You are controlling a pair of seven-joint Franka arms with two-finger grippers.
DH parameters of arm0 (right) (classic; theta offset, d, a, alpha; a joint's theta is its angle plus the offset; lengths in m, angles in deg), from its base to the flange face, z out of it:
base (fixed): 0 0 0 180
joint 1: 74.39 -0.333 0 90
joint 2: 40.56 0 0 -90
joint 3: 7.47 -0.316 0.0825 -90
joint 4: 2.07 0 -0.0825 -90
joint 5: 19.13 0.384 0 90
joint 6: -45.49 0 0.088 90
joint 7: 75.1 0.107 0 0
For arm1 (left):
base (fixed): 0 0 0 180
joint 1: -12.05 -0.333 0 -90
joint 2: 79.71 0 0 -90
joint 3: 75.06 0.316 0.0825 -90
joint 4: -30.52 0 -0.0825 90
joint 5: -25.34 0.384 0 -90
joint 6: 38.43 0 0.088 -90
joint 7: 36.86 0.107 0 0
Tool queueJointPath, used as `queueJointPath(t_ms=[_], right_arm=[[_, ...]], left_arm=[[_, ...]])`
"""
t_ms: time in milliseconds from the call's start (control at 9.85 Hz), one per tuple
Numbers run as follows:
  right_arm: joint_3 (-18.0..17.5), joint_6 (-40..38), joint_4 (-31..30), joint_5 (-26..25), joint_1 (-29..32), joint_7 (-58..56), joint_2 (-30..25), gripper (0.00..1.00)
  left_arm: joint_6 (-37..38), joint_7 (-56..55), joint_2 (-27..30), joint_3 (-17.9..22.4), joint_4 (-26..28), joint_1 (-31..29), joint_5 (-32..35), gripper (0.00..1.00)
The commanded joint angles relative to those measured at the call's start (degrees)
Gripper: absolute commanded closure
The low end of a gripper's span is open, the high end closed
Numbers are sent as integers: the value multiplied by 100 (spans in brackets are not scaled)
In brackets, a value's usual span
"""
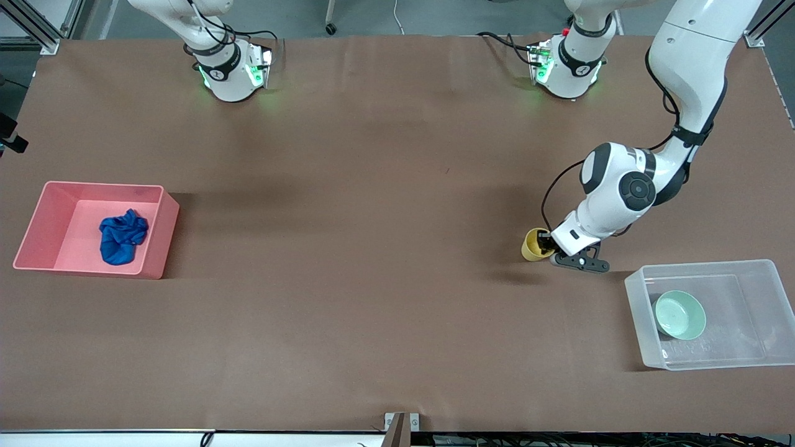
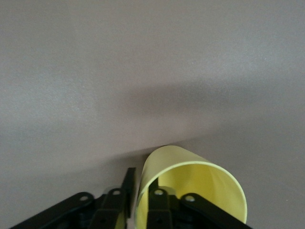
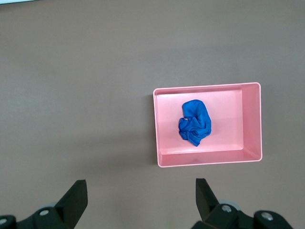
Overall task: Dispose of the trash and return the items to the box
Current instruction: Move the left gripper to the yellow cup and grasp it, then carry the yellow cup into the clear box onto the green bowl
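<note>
The yellow cup (image 1: 531, 245) sits on the brown table, a little farther from the front camera than the clear tub (image 1: 640, 323). My left gripper (image 1: 548, 245) is closing on the cup's rim, with one finger inside the cup (image 2: 209, 181) and one outside, as the left wrist view (image 2: 140, 179) shows. The mint-green bowl (image 1: 680, 315) lies in the clear tub. The blue wad (image 1: 122, 237) lies in the pink bin (image 1: 37, 211). My right gripper (image 3: 140, 200) is open and empty, high above the table beside the pink bin (image 3: 205, 162) holding the wad (image 3: 194, 123).
The pink bin stands at the right arm's end of the table and the clear tub at the left arm's end. Bare brown table lies between them. The arm bases stand along the edge farthest from the front camera.
</note>
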Motion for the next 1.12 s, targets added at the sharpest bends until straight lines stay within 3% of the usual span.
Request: queueJointPath(t_ms=[0,203,406,508,812,1016], right_arm=[[-28,-73,94,48,32,-41,42,0],[-28,-73,85,48,41,-41,42,0],[-28,-73,85,48,41,-41,42,0],[-28,-73,85,48,41,-41,42,0],[-28,-73,76,48,41,-41,42,0],[-28,-73,76,48,41,-41,42,0]], left_arm=[[19,-11,325,-31,-55,-313,161,100],[963,164,495,-40,-815,-535,161,100],[2317,751,119,-31,-2342,-789,108,100],[2653,1076,-101,-23,-2924,-956,117,100],[2841,2297,-874,21,-4148,-1580,125,100],[2824,3115,-1419,414,-4702,-1660,126,100]])
